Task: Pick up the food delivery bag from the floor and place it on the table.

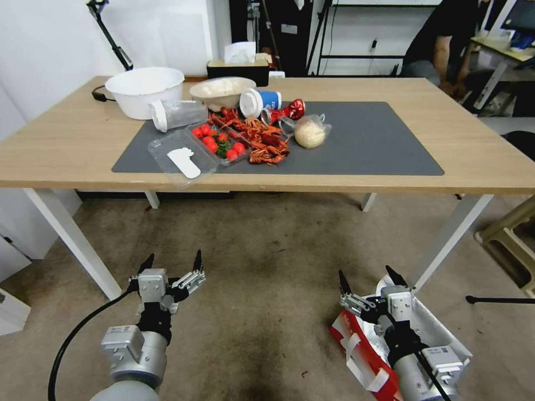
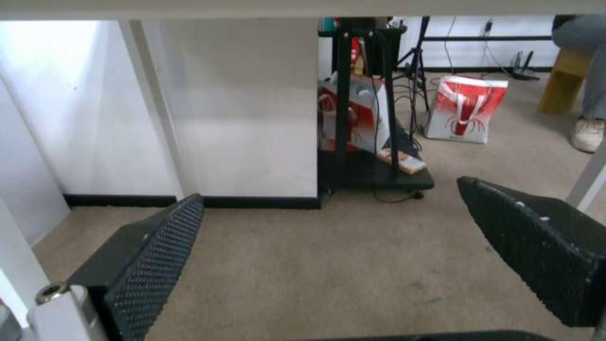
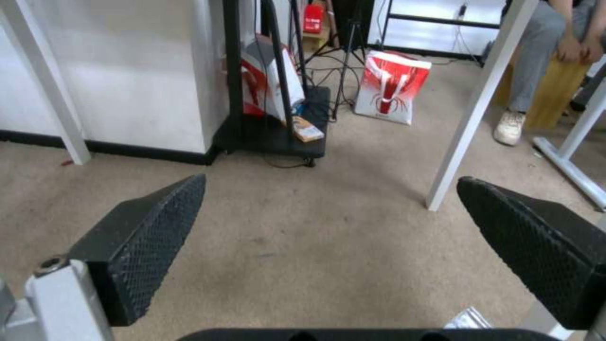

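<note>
The food delivery bag [image 1: 365, 348] stands upright on the carpeted floor [image 1: 267, 262] at the lower right, white with a red side panel, white handles and foil lining. My right arm hangs directly over it, and my right gripper [image 1: 368, 277] stands open just past the bag's far end with nothing between its fingers; the right wrist view shows the same gripper [image 3: 331, 180] open above bare carpet. My left gripper [image 1: 173, 259] is open and empty over the floor at the lower left, also open in its wrist view [image 2: 331, 190]. The table [image 1: 61, 150] stands ahead.
White table legs [image 1: 75, 242] [image 1: 448, 242] flank the floor ahead. Food containers, crayfish [image 1: 262, 139] and a bun in a clear bag [image 1: 310, 133] crowd the grey mat [image 1: 379, 139]. Another red-and-white bag [image 3: 391, 87] and a black wheeled stand [image 3: 278, 137] stand beyond the table.
</note>
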